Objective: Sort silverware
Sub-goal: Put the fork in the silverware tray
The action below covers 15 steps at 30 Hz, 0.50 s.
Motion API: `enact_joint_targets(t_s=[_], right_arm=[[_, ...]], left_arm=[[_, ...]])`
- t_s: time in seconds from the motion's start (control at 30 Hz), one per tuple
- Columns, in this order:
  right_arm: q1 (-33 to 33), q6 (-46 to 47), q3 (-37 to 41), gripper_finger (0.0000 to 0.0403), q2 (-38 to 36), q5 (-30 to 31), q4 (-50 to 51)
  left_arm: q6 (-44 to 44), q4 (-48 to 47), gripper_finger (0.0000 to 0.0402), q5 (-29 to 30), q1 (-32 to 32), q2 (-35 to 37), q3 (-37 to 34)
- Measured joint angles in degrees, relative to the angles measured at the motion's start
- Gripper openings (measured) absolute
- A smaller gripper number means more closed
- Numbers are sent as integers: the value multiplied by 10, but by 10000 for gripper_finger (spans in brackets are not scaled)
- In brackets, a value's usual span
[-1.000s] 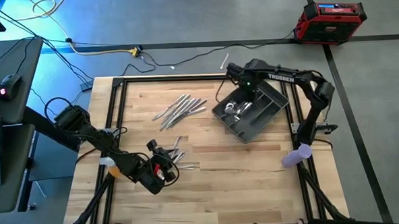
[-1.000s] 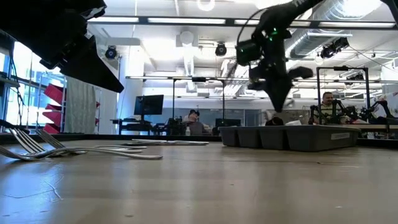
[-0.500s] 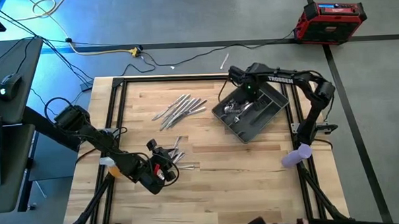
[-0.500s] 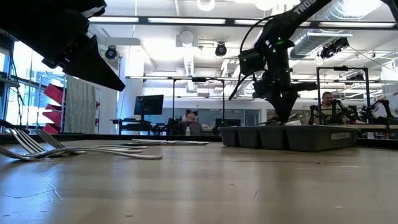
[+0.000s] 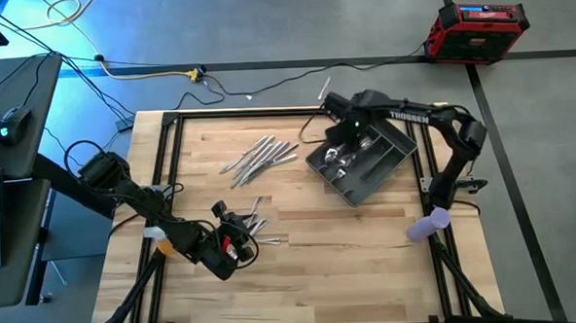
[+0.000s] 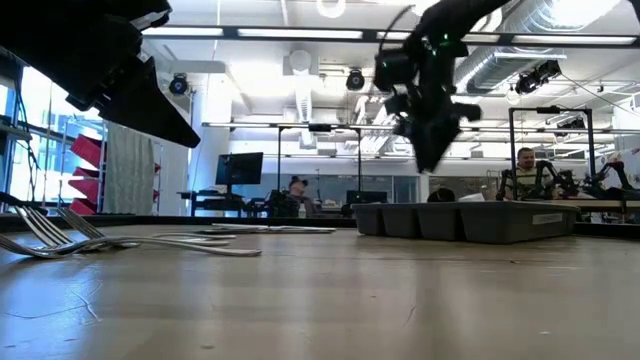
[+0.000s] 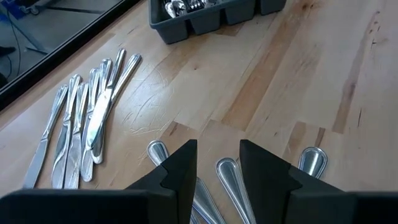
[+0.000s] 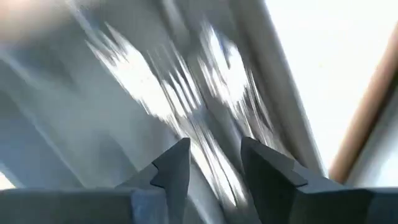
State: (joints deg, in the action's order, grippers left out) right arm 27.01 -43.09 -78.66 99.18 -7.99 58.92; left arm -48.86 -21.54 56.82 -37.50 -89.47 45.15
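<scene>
The silverware lies in three lots. A fan of knives lies flat at the table's far middle. Forks rest near the left arm. More pieces lie inside the dark grey tray at the far right. My left gripper hovers open just above the fork handles. My right gripper hangs open above the tray's far left part, pointing down at the blurred pieces, nothing between its fingers.
Black frame rails border the wooden table top. A purple object sits at the right edge. A red box and cables lie on the floor beyond. People sit in the room behind. Bare wood spreads across the near middle.
My right gripper has dipped down into the tray, then risen clear of it, shifting a little toward the table's left. Its fingertips, drawn to a point a second ago, now stand apart.
</scene>
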Motion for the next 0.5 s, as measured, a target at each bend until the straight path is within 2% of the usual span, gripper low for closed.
enact_joint_targets(t_s=[0.07, 0.13, 0.3, 0.37, 0.5], right_arm=[[-47, 35, 10, 115, -4, -58, -57], [-101, 77, 20, 105, -4, -89, -135], [-230, 241, 43, 84, 18, -92, -360], [-271, 312, 46, 81, 34, -92, -427], [-323, 392, 46, 81, 75, -64, -529]], left_arm=[[0, 0, 103, 0, 0, 0, 0], [0, 0, 104, 0, 0, 0, 0], [0, -1, 103, 5, 0, 0, 0], [0, -1, 104, 7, -1, 0, 0], [-2, -16, 104, 7, -4, 7, 0]])
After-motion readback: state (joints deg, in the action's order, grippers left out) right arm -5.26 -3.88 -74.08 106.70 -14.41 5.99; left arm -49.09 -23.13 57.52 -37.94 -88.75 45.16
